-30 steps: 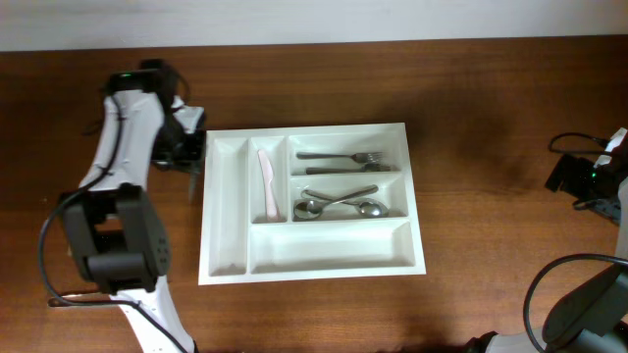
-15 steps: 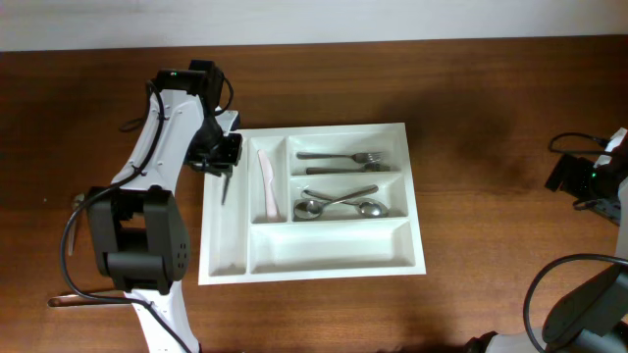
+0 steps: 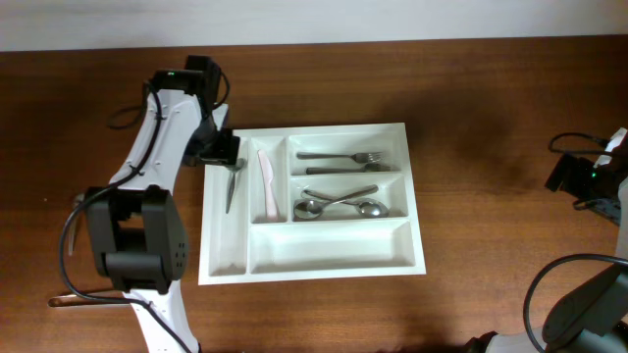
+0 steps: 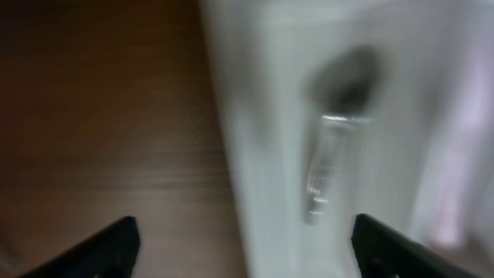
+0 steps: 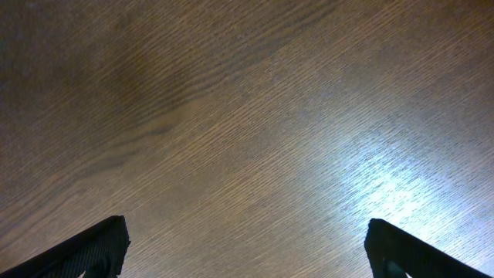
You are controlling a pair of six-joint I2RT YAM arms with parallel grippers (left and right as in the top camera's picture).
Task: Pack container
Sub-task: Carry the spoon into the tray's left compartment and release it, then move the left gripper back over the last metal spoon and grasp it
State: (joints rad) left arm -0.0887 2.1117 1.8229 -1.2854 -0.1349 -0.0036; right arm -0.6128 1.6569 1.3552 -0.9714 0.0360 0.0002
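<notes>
Status, ref. landmark = container (image 3: 329,250): white 5-compart. tray, flat on the wood table (image 3: 491,88), long side running left-right in the overhead view

L gripper (image 3: 224,152): I hover over the container's upper-left corner, at the top end of its leftmost narrow slot. Wrist view is blurred, but my fingertips (image 4: 108,245) stand wide apart w/ nothing between them: jaws fully spread, no load

Metal utensil (image 3: 232,186): lies lengthwise in the leftmost narrow slot, slightly tilted, its top end just beside my L jaws. Wrist view shows it clear of both fingertips. It has a rounded, spoon-like end, but the view is too blurred to confirm the type

Other contents: pale pink knife (image 3: 266,184) in the second narrow slot; forks (image 3: 339,161) in the top wide compart.; spoons (image 3: 339,203) in the middle wide compart.

R gripper (image 5: 245,235): well off to the right of the container, over bare wood. Jaws wide apart, holding nothing
</notes>
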